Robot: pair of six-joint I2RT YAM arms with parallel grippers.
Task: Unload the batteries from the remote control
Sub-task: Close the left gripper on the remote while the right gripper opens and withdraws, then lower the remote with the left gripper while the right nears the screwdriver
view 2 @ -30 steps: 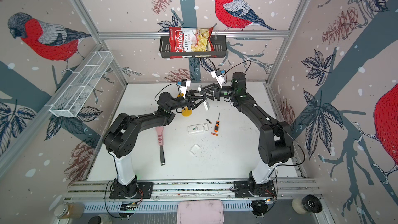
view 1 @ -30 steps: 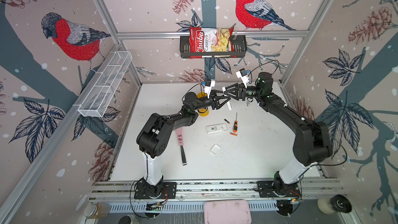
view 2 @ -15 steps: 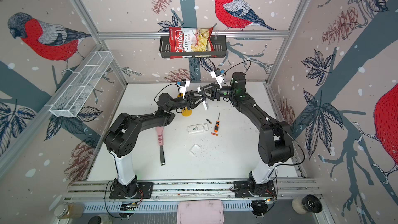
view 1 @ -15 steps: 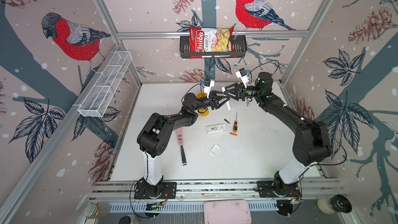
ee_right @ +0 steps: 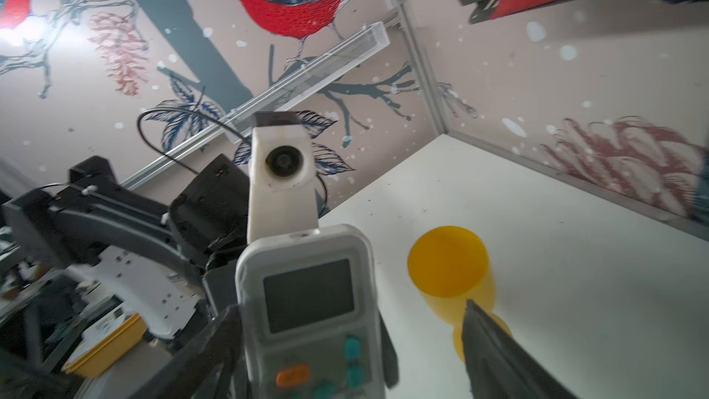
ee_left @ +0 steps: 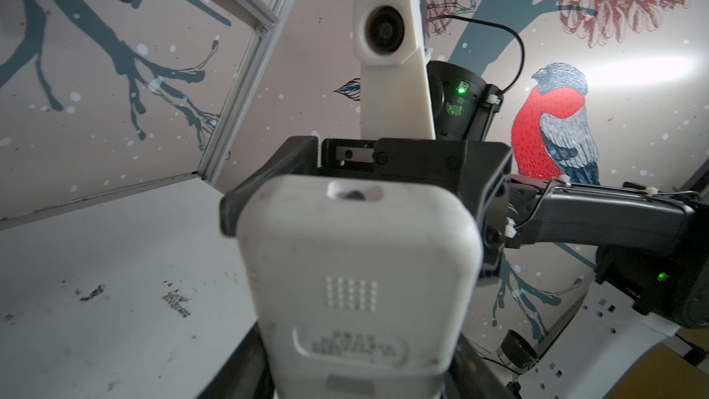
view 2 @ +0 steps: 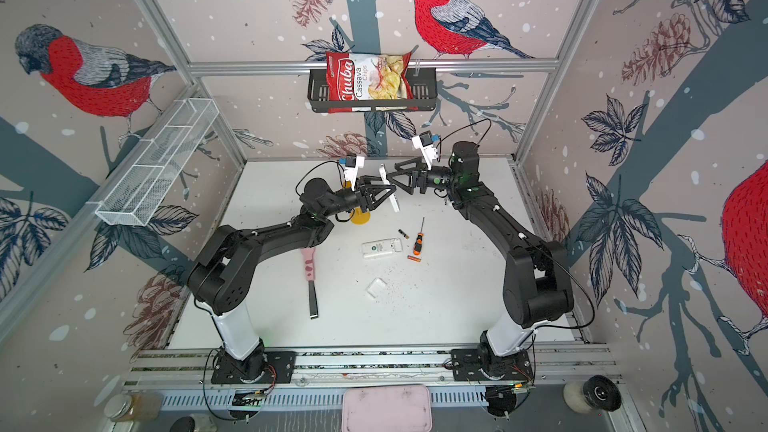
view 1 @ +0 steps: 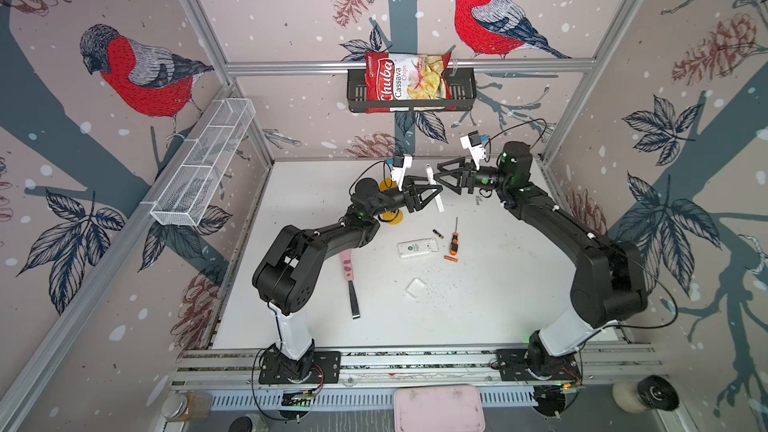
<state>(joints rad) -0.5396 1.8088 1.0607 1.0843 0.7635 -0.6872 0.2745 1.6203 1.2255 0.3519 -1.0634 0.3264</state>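
Left gripper [view 1: 433,195] clamps a white remote control [ee_left: 356,262] in mid-air, upper centre in both top views. Right gripper [view 1: 436,178] stands spread around its other end. Lower, mid-frame, a black battery [view 1: 438,234] and an orange battery [view 1: 451,258] lie on the table [view 1: 498,292], well apart from both grippers.

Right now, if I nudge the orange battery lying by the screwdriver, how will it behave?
The orange battery is a small smooth cylinder lying on its side on the flat table, so it will probably roll if pushed sideways. It looks rigid and light. The screwdriver handle close beside it might stop it.
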